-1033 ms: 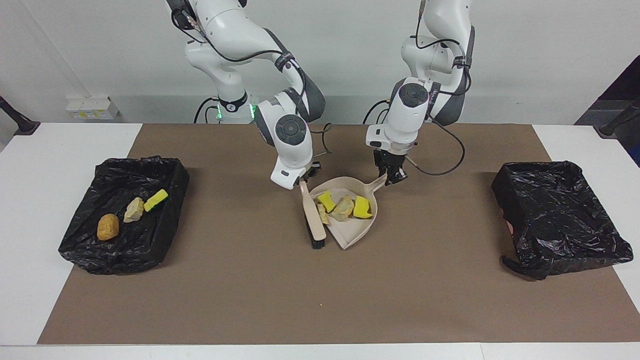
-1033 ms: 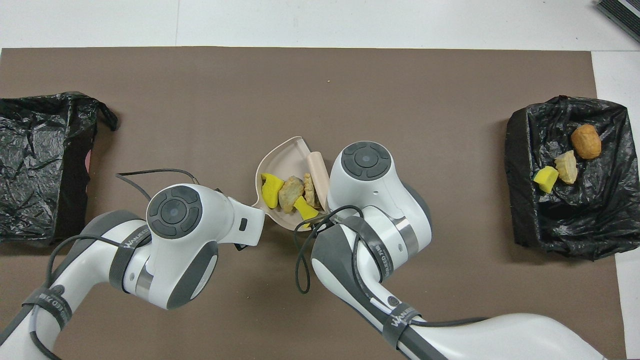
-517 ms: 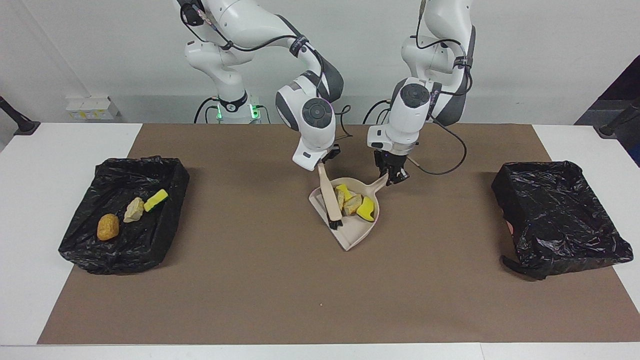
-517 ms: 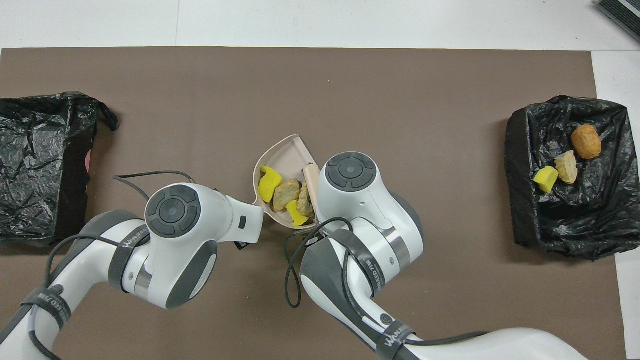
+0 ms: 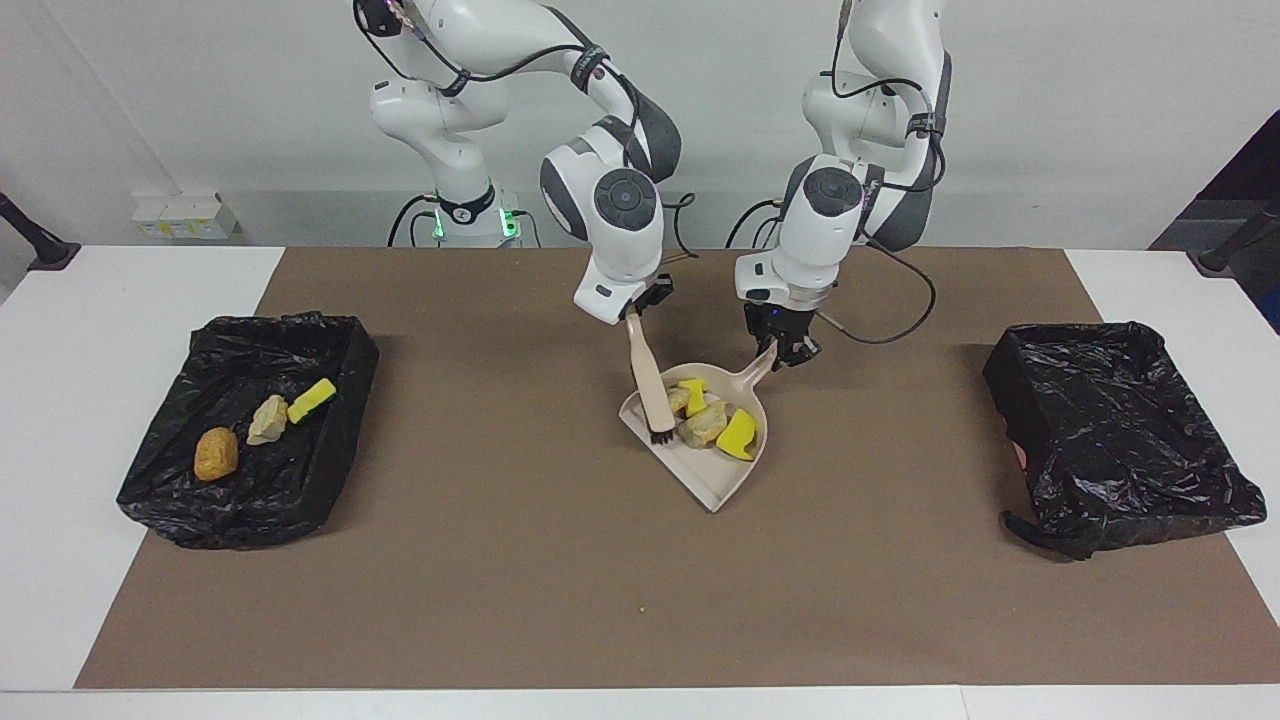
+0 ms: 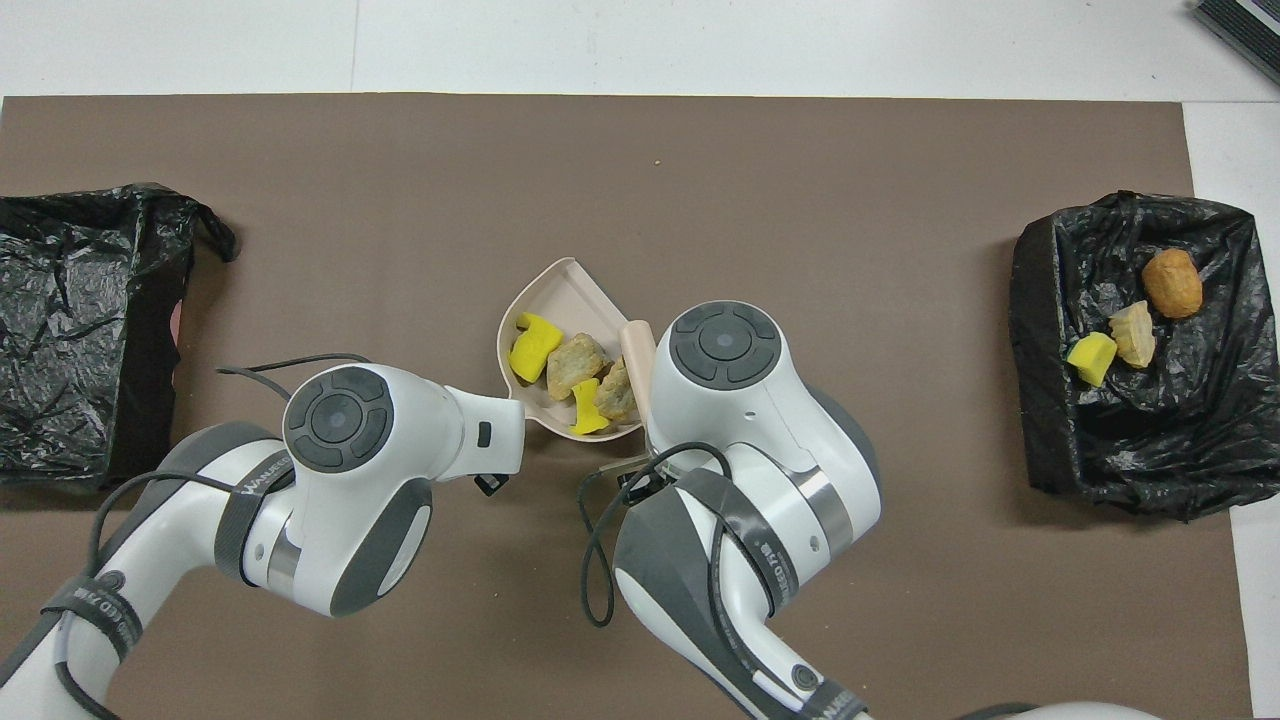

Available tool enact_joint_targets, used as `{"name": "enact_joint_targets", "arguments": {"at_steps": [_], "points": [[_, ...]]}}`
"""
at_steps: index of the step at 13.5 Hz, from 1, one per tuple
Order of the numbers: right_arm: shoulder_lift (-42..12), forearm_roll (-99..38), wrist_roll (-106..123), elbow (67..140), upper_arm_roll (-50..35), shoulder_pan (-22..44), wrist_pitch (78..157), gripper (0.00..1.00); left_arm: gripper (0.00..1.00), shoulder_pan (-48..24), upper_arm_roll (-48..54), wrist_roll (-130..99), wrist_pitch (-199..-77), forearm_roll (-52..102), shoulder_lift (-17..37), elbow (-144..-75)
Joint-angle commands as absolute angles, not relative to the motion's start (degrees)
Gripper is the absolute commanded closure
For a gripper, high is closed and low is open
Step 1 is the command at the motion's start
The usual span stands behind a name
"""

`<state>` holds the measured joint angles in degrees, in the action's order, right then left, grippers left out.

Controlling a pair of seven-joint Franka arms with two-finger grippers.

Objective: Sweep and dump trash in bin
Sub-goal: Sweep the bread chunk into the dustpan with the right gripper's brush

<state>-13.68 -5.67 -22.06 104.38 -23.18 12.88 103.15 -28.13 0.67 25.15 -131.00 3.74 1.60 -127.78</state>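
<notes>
Four trash scraps (image 5: pixel 712 418) are counted in one beige dustpan (image 5: pixel 722 476) mid-bench; three more scraps (image 5: pixel 262 426) lie in the black-lined bin (image 5: pixel 330 480) at the right arm's end. A second bin (image 5: pixel 1120 440) is seen at the left arm's end. The dustpan handle is gripped by the left pincer (image 5: pixel 782 350), one brush (image 5: pixel 647 378) by the right pincer (image 5: pixel 636 306).

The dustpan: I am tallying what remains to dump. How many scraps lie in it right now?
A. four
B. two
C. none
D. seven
A: the dustpan holds two yellow sponge pieces and two beige lumps, while three more scraps already lie in the black-lined bin.
</notes>
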Motion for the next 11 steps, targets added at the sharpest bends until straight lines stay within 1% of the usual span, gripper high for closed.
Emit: {"name": "enact_joint_targets", "arguments": {"at_steps": [1,11], "points": [[-10.11,-7.03,-22.23,105.91,-23.73,11.95,102.48,1.0,1.0,-27.69,0.44,24.7,-132.19,5.36,1.32,-127.71],[-7.74,-6.68,-22.5,105.82,-23.64,11.78,102.39,1.0,1.0,-25.58,0.26,24.7,-132.19,10.9,2.2,-126.3]]}}
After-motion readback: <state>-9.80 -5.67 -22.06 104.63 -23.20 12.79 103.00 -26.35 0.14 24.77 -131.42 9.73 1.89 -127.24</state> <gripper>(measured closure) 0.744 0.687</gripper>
